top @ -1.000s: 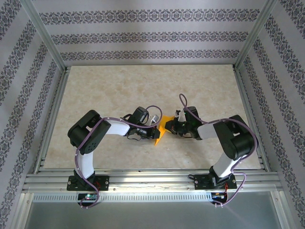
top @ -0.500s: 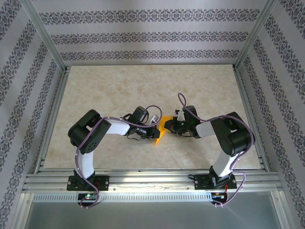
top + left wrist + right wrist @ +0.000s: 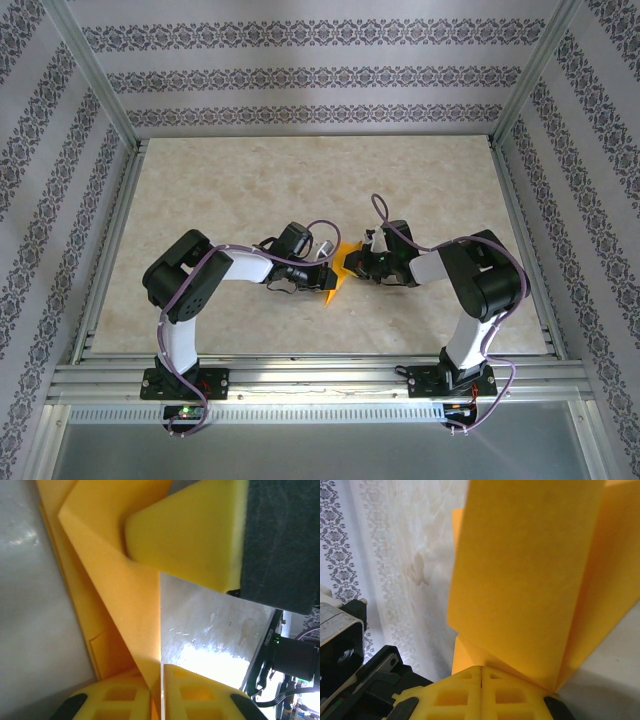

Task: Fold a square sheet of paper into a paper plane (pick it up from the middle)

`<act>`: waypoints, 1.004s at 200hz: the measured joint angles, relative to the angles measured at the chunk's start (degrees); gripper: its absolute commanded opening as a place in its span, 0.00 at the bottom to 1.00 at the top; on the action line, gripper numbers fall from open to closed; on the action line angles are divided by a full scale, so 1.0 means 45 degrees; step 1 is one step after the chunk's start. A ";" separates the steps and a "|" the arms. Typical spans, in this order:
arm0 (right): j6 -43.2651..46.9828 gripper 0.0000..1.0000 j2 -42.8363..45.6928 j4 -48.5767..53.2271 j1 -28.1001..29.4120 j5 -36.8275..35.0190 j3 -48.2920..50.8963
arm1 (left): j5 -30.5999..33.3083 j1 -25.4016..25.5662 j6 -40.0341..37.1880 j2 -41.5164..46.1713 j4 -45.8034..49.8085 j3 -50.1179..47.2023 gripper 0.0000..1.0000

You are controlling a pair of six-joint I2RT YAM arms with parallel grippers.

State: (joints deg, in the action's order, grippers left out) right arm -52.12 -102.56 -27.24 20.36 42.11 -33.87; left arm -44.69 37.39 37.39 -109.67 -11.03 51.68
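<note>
The square sheet of paper, orange-yellow and folded into angled, plane-like flaps, hangs between my two grippers at the table's middle. My left gripper comes from the left. In the left wrist view its yellow pads stand almost together with a flap of the sheet running down between them. My right gripper comes from the right. In the right wrist view the right gripper is shut and presses against the sheet's folded edge, and a broad flap rises from it. The right gripper's yellow finger rests against the sheet.
The beige marbled table is bounded by an aluminium frame and patterned walls. Both arms' bases sit on the front rail, the left arm on one side and the right arm on the other.
The right arm's elbow has swung a little inward to the left. The sheet and both grippers stay at about the same spot.
</note>
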 measured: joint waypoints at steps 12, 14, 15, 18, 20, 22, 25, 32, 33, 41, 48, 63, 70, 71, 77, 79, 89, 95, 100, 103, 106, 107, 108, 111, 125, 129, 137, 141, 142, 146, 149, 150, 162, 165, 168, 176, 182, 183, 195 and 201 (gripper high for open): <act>0.0010 0.05 -0.0005 0.0024 -0.0005 0.0039 -0.0015 | -0.0029 0.0010 -0.0005 0.0068 0.0019 0.0019 0.21; 0.0010 0.05 -0.0010 0.0024 -0.0005 0.0044 -0.0015 | -0.0034 0.0015 0.0010 0.0073 0.0019 0.0019 0.21; 0.0010 0.05 -0.0010 0.0024 -0.0005 0.0044 -0.0015 | -0.0029 0.0015 0.0005 0.0073 0.0019 0.0019 0.21; 0.0015 0.05 -0.0019 0.0024 -0.0005 0.0049 -0.0015 | -0.0029 0.0015 0.0000 0.0087 0.0019 0.0019 0.21; 0.0015 0.04 -0.0019 0.0024 -0.0005 0.0053 -0.0019 | -0.0024 0.0024 0.0005 0.0097 0.0024 0.0019 0.21; 0.0015 0.04 -0.0024 0.0024 -0.0005 0.0058 -0.0024 | -0.0024 0.0029 0.0005 0.0097 0.0029 0.0019 0.22; 0.0015 0.04 -0.0029 0.0029 -0.0005 0.0063 -0.0029 | -0.0024 0.0029 0.0000 0.0102 0.0029 0.0019 0.22; 0.0019 0.04 -0.0029 0.0039 -0.0005 0.0078 -0.0034 | -0.0019 0.0029 0.0010 0.0126 0.0039 0.0019 0.22; 0.0019 0.04 -0.0029 0.0039 -0.0005 0.0083 -0.0034 | -0.0019 0.0029 0.0010 0.0126 0.0044 0.0019 0.22; 0.0049 0.04 -0.0034 0.0044 -0.0005 0.0087 -0.0034 | -0.0015 0.0034 0.0034 0.0146 0.0063 0.0019 0.22; 0.0058 0.04 -0.0034 0.0044 -0.0005 0.0087 -0.0034 | -0.0005 0.0034 0.0044 0.0165 0.0063 0.0019 0.22; 0.0112 0.04 -0.0034 0.0058 -0.0005 0.0092 -0.0039 | 0.0058 0.0034 0.0083 0.0223 0.0112 -0.0005 0.20; 0.0146 0.04 -0.0034 0.0092 -0.0005 0.0092 -0.0053 | 0.0073 0.0034 0.0097 0.0253 0.0141 -0.0029 0.18; 0.0151 0.04 -0.0034 0.0097 -0.0005 0.0092 -0.0058 | 0.0078 0.0034 0.0102 0.0262 0.0151 -0.0034 0.18; 0.0180 0.04 -0.0034 0.0141 -0.0005 0.0097 -0.0073 | 0.0078 0.0034 0.0126 0.0291 0.0160 -0.0058 0.17; 0.0199 0.04 -0.0034 0.0160 -0.0005 0.0097 -0.0083 | 0.0078 0.0034 0.0151 0.0291 0.0155 -0.0073 0.17; 0.0243 0.04 -0.0034 0.0248 -0.0005 0.0097 -0.0121 | 0.0083 0.0034 0.0155 0.0330 0.0165 -0.0121 0.16; 0.0253 0.04 -0.0034 0.0291 -0.0005 0.0102 -0.0141 | 0.0087 0.0034 0.0185 0.0345 0.0165 -0.0155 0.16; 0.0282 0.03 -0.0029 0.0345 -0.0005 0.0102 -0.0155 | 0.0087 0.0034 0.0199 0.0364 0.0160 -0.0189 0.15; 0.0296 0.03 -0.0029 0.0379 -0.0005 0.0097 -0.0170 | 0.0087 0.0034 0.0204 0.0379 0.0160 -0.0219 0.14; 0.0306 0.04 -0.0029 0.0403 -0.0005 0.0102 -0.0180 | 0.0087 0.0034 0.0238 0.0393 0.0160 -0.0248 0.14; 0.0306 0.03 -0.0029 0.0413 -0.0005 0.0102 -0.0185 | 0.0087 0.0034 0.0243 0.0403 0.0160 -0.0267 0.14; 0.0311 0.03 -0.0029 0.0437 -0.0005 0.0102 -0.0194 | 0.0087 0.0034 0.0238 0.0408 0.0160 -0.0272 0.13; 0.0330 0.03 -0.0029 0.0476 -0.0005 0.0102 -0.0204 | 0.0083 0.0034 0.0253 0.0423 0.0160 -0.0301 0.13; 0.0359 0.03 -0.0029 0.0568 -0.0005 0.0097 -0.0238 | 0.0087 0.0034 0.0350 0.0495 0.0160 -0.0423 0.09; 0.0384 0.03 -0.0029 0.0607 -0.0005 0.0102 -0.0257 | 0.0092 0.0034 0.0369 0.0510 0.0160 -0.0447 0.07; 0.0432 0.03 -0.0029 0.0695 -0.0005 0.0097 -0.0296 | 0.0102 0.0034 0.0403 0.0559 0.0160 -0.0510 0.05; 0.0447 0.03 -0.0029 0.0738 -0.0005 0.0102 -0.0311 | 0.0112 0.0034 0.0427 0.0578 0.0160 -0.0539 0.04; 0.0466 0.03 -0.0029 0.0758 -0.0005 0.0097 -0.0316 | 0.0117 0.0034 0.0423 0.0583 0.0155 -0.0549 0.03; 0.0505 0.03 -0.0024 0.0806 -0.0005 0.0097 -0.0340 | 0.0121 0.0034 0.0452 0.0597 0.0155 -0.0568 0.02; 0.0544 0.03 -0.0024 0.0860 0.0000 0.0097 -0.0364 | 0.0121 0.0034 0.0442 0.0602 0.0141 -0.0578 0.01; 0.0549 0.03 -0.0024 0.0865 0.0000 0.0097 -0.0369 | 0.0121 0.0034 0.0432 0.0602 0.0136 -0.0583 0.01; 0.0665 0.03 -0.0024 0.1127 0.0000 0.0097 -0.0471 | 0.0117 0.0034 0.0476 0.0612 0.0063 -0.0646 0.00; 0.0695 0.03 -0.0019 0.1205 0.0000 0.0087 -0.0500 | 0.0117 0.0034 0.0471 0.0617 0.0029 -0.0665 0.00; 0.0748 0.03 -0.0015 0.1316 0.0000 0.0083 -0.0544 | 0.0121 0.0034 0.0471 0.0617 0.0000 -0.0685 0.00; 0.0894 0.03 -0.0015 0.1637 0.0010 0.0053 -0.0685 | 0.0121 0.0034 0.0471 0.0617 -0.0063 -0.0733 0.00; 0.1020 0.03 -0.0005 0.1948 0.0010 -0.0005 -0.0811 | 0.0117 0.0034 0.0471 0.0617 -0.0107 -0.0767 0.00; 0.1030 0.03 -0.0005 0.1977 0.0010 -0.0005 -0.0826 | 0.0117 0.0034 0.0471 0.0617 -0.0121 -0.0772 0.00; 0.1263 0.02 0.0019 0.2467 0.0039 -0.0146 -0.1030 | 0.0058 0.0034 0.0466 0.0612 -0.0165 -0.0806 0.00; 0.1341 0.02 0.0024 0.2657 0.0044 -0.0199 -0.1107 | 0.0005 0.0034 0.0461 0.0593 -0.0194 -0.0811 0.00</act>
State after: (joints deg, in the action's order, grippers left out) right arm -46.09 -102.45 -15.29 20.56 41.21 -38.85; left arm -44.66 37.54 39.46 -107.00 -11.90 48.03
